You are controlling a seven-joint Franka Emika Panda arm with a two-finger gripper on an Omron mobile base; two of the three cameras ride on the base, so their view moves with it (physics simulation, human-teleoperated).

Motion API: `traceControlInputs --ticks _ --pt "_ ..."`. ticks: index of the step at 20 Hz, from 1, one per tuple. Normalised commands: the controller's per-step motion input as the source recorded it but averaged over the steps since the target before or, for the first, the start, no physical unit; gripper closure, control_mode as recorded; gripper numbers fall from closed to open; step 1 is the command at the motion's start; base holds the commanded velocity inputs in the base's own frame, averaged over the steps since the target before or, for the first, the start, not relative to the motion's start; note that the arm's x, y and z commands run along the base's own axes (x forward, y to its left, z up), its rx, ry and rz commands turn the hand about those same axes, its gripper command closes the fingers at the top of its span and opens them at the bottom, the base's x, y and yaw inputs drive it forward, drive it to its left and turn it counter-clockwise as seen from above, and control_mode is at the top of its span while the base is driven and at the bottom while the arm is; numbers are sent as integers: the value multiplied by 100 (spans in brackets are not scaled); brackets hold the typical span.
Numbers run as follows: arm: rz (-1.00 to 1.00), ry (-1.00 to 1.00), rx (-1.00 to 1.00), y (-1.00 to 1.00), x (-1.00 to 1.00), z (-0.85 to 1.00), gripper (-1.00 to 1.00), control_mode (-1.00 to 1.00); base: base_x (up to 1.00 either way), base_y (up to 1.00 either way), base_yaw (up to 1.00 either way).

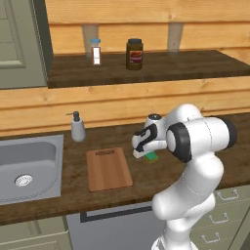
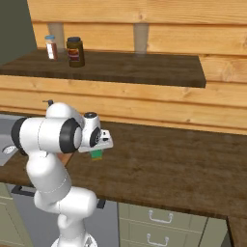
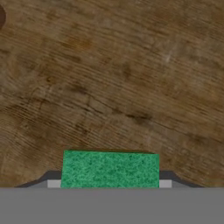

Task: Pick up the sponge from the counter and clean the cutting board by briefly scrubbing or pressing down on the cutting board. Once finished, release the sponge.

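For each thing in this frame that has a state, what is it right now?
gripper: shut on the sponge.
sponge: green face up, between the fingers, down at the counter, right of the cutting board.
cutting board: flat on the counter, bare.
brown jar: upright on the shelf, lidded.
soap dispenser: upright beside the sink.

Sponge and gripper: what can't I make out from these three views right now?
- Sponge: hand view, its near part is hidden behind the grey gripper body; in the left base view the hand covers most of it.
- Gripper: hand view, fingertips barely show beside the sponge, so contact is unclear.
- Cutting board: right base view, hidden behind the arm.
- Jar label: left base view, too small to read.
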Motion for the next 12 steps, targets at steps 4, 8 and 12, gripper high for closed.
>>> traceControlInputs --ticks 4,8,12 --pt "0 -5 0 1 -31 11 100 -100 0 0 0" --pt "0 -5 0 5 -34 66 100 -100 0 0 0" --pt "0 0 0 10 -15 74 100 -100 0 0 0"
